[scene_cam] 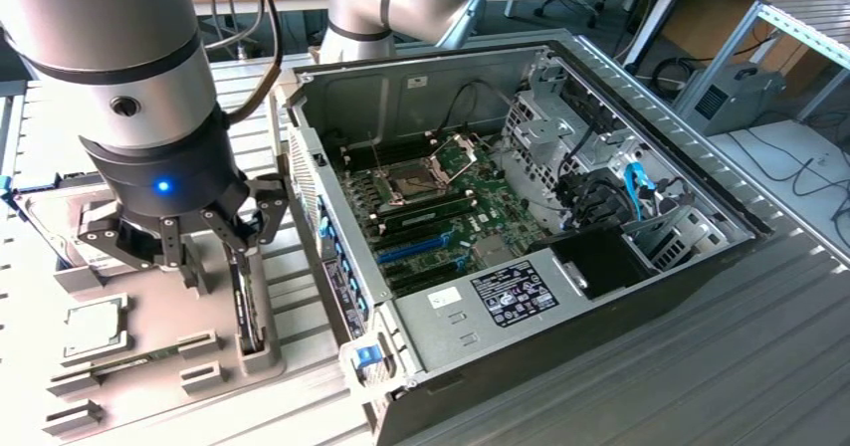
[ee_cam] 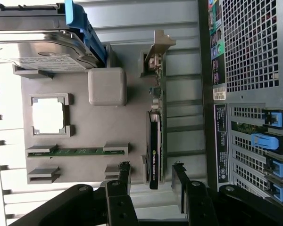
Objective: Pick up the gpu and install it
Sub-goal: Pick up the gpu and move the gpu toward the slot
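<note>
The gpu (ee_cam: 154, 141) is a slim dark card standing on its edge in a slot of the grey fixture tray (ee_cam: 80, 132), with its silver end bracket (ee_cam: 158, 47) at the far end. In the exterior view the gpu (scene_cam: 246, 307) stands just left of the open computer case (scene_cam: 638, 182). My gripper (ee_cam: 152, 178) is open and hovers over the card's near end, with one finger (ee_cam: 124, 175) on each side of the card and not touching it. In the exterior view my gripper (scene_cam: 219, 267) hangs directly above the card.
The tray also holds a silver hard drive (ee_cam: 37, 52) with a blue bracket, a square processor chip (ee_cam: 48, 115) and a green memory stick (ee_cam: 78, 151). The case's perforated rear panel (ee_cam: 250, 47) stands close beside the card. Inside the case are the motherboard's blue slots (scene_cam: 418, 252) and the power supply (scene_cam: 512, 295).
</note>
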Tool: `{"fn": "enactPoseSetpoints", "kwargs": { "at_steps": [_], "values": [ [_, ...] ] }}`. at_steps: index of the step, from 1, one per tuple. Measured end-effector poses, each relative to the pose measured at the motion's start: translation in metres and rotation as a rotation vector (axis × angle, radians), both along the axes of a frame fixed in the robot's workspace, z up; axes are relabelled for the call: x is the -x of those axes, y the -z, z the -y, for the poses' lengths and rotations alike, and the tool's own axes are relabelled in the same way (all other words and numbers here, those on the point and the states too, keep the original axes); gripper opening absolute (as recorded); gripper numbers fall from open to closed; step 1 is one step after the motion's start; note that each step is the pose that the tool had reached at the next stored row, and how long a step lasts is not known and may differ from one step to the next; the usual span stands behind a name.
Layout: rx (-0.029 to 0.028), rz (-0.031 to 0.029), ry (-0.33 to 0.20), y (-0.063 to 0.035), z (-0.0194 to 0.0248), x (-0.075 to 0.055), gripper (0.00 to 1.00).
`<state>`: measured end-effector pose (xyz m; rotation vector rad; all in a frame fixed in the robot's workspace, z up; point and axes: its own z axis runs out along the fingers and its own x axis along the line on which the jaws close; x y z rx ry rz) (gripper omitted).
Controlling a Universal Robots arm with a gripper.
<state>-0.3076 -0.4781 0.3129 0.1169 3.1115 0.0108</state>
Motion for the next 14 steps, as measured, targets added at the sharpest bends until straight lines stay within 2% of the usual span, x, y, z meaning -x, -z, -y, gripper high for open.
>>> {"fn": "enactPoseSetpoints", "kwargs": {
  "at_steps": [14],
  "values": [
    [0.0,0.0,0.0,0.0032,0.0,0.0,0.48]
  ]
}}
